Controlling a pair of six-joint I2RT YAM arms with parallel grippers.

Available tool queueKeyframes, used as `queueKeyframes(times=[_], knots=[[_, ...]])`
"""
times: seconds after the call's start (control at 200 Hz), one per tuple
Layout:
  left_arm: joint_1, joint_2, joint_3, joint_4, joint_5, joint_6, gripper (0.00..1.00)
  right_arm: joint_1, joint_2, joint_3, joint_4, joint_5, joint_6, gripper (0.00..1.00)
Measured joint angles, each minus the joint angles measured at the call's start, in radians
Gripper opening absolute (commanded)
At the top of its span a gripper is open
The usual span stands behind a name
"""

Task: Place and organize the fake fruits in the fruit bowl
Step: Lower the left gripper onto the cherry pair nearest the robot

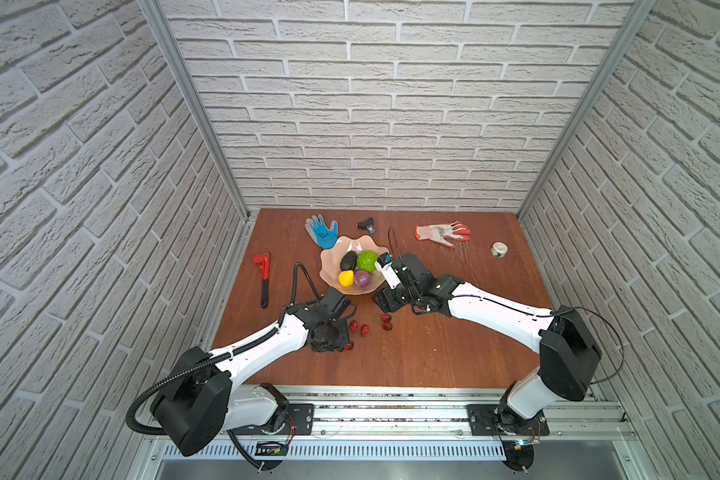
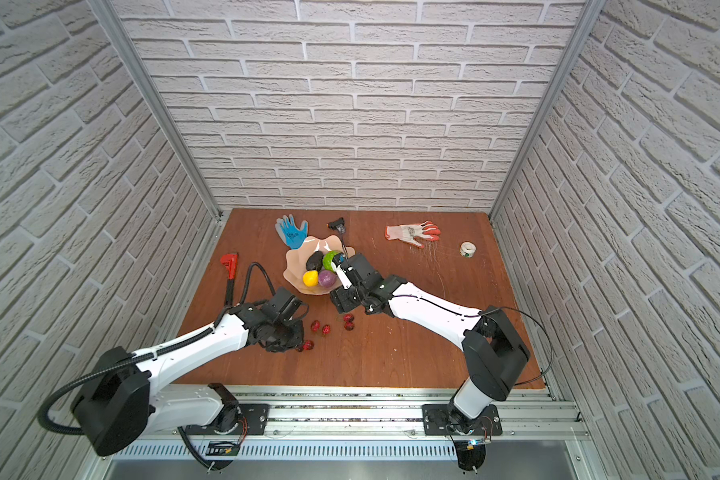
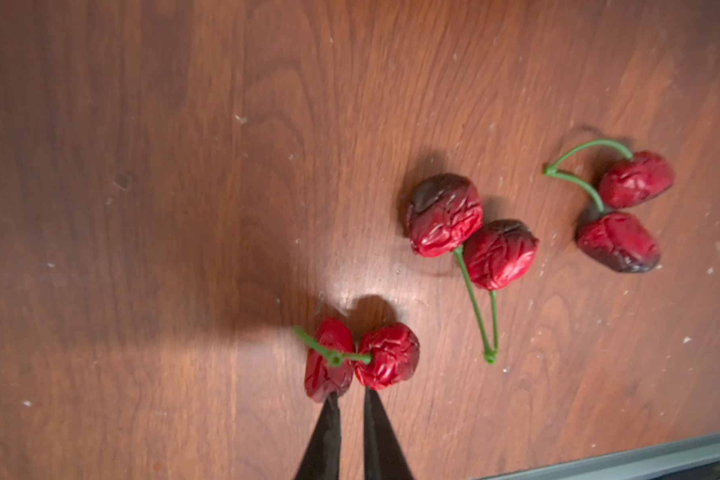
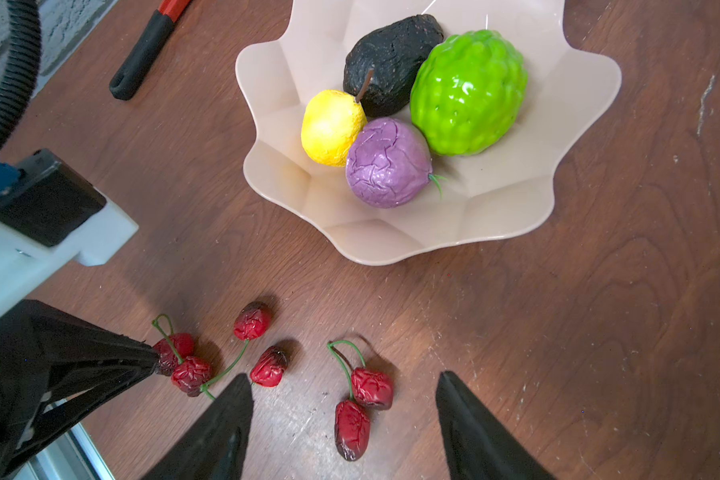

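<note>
Here the left hand is closed against a cherry pair; the right hand gapes wide.

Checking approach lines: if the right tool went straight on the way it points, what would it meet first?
The right tool would probably first meet the stemmed pair of wrinkled red plastic cherries between its open fingers; height above them is unclear.

Four fruits in bowl, cherries outside

Bright overhead light, soft shadows on the table, glare on the green ball, edges bowed.
</note>
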Motion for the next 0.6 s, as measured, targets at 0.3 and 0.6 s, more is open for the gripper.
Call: queueKeyframes(times=[0.3, 0.6], knots=[[0.0, 0.001, 0.035, -0.027, 0.0, 0.018, 0.0, 0.0, 0.0, 0.0, 0.005, 0.0, 0.0, 0.71], [0.0, -0.006, 0.092, -0.091, 0.0, 0.034, 0.26, 0.0, 0.0, 0.0, 0.005, 0.0, -0.001, 0.71]])
